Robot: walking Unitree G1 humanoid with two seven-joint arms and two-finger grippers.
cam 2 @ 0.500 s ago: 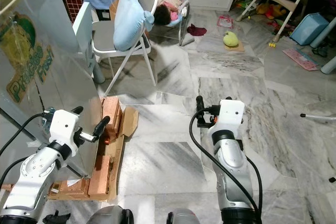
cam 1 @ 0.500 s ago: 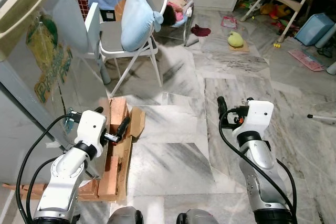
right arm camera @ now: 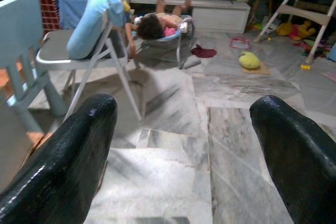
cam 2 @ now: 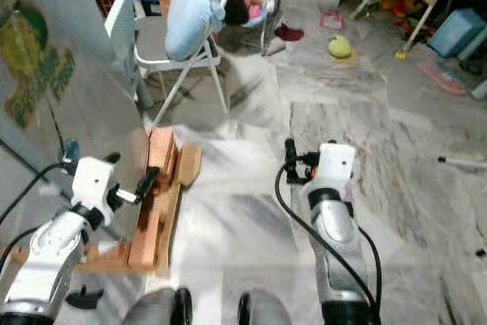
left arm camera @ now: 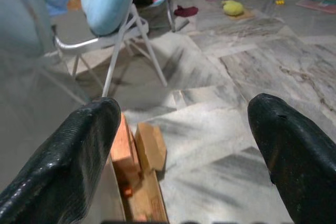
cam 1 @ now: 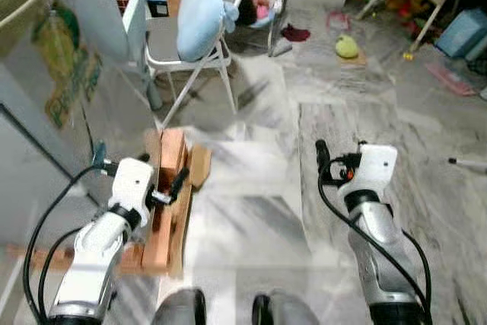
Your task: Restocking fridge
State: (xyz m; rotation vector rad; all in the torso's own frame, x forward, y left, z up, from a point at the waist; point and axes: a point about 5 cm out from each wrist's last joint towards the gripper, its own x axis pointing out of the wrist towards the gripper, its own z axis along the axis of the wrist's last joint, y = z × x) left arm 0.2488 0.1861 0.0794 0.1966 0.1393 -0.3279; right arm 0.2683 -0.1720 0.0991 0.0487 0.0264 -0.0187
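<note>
Fridge (cam 1: pixel 53 135) body stands at the robot's left, its silver door with a green label closed, beside the left arm. Nearest the camera, both arms are raised at waist height over the marble floor (cam 1: pixel 259 218). The left end effector (left arm camera: pixel 184 145) has its fingers spread wide and holds nothing; it sits just beside the fridge door, above a stack of wooden blocks (cam 1: pixel 169 188) lying on the floor against the fridge base. The right end effector (right arm camera: pixel 184 150) is likewise spread and empty, over bare floor and well apart from the fridge. Farther out stands a white folding chair (cam 1: pixel 190 43) carrying a light blue cushion (cam 1: pixel 199 9); beyond it a person lies in a low bouncer seat (cam 2: pixel 251 1), with toys scattered near a television stand. Compared with half a second ago, the whole head view has shifted and blurred, which indicates camera motion as the robot walks or turns; the arms hold the same posture. Judgement: this is a transit phase. No stock item is in hand, so restocking proper has not begun.
</note>
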